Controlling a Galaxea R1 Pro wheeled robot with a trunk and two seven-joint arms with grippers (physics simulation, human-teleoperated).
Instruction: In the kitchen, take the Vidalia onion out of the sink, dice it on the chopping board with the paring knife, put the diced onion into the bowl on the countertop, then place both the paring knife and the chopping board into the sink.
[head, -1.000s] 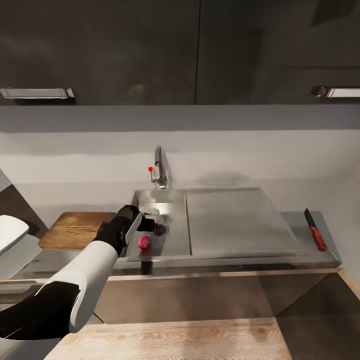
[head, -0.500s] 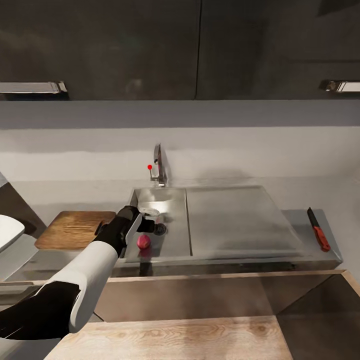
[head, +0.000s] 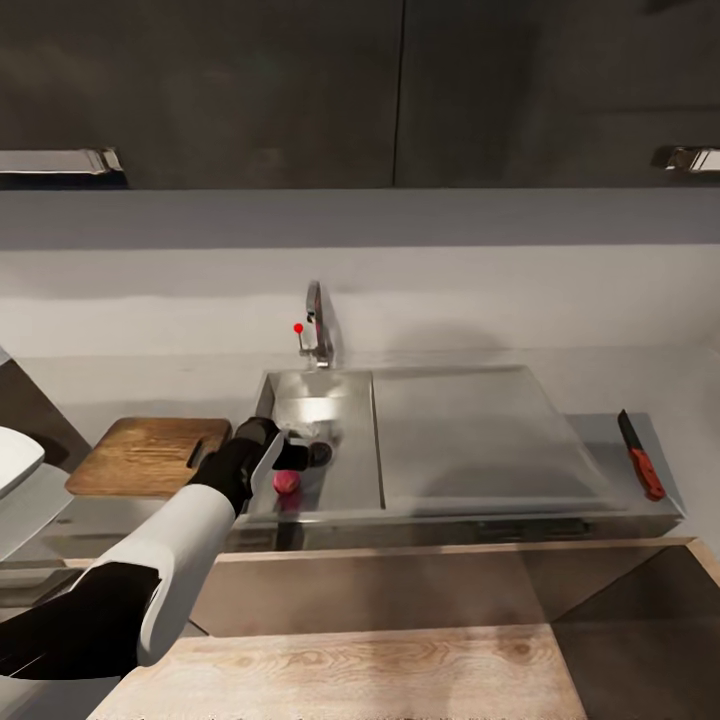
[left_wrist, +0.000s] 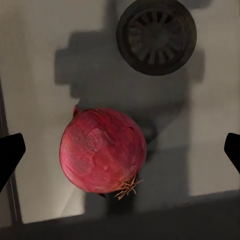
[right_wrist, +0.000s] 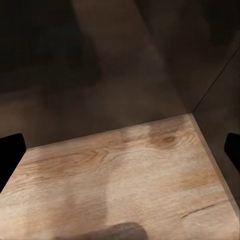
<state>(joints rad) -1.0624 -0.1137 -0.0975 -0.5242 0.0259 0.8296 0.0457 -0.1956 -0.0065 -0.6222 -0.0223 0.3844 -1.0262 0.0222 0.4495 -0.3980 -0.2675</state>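
A reddish Vidalia onion (head: 287, 482) (left_wrist: 102, 150) lies on the floor of the sink (head: 470, 430), near the basin's front edge and close to the round drain (left_wrist: 156, 36). My left gripper (head: 292, 462) (left_wrist: 120, 155) hangs open just above the onion, with one dark fingertip on each side of it and neither touching. The brown chopping board (head: 150, 455) rests on the grey countertop (head: 600, 430) left of the sink. The red-handled paring knife (head: 640, 457) lies at the far right. The white bowl (head: 15, 462) shows at the left edge. My right gripper (right_wrist: 120, 155) is open and holds nothing.
A chrome faucet with a red knob (head: 315, 325) stands behind the basin. Dark wall cabinets (head: 400, 90) hang above the counter. The right wrist view looks down on a pale wooden floor (right_wrist: 115, 170) beside dark cabinet fronts.
The head camera has moved, shifting the whole scene. My left gripper has sunk lower into the basin, closer over the onion. The onion, board and knife lie where they were.
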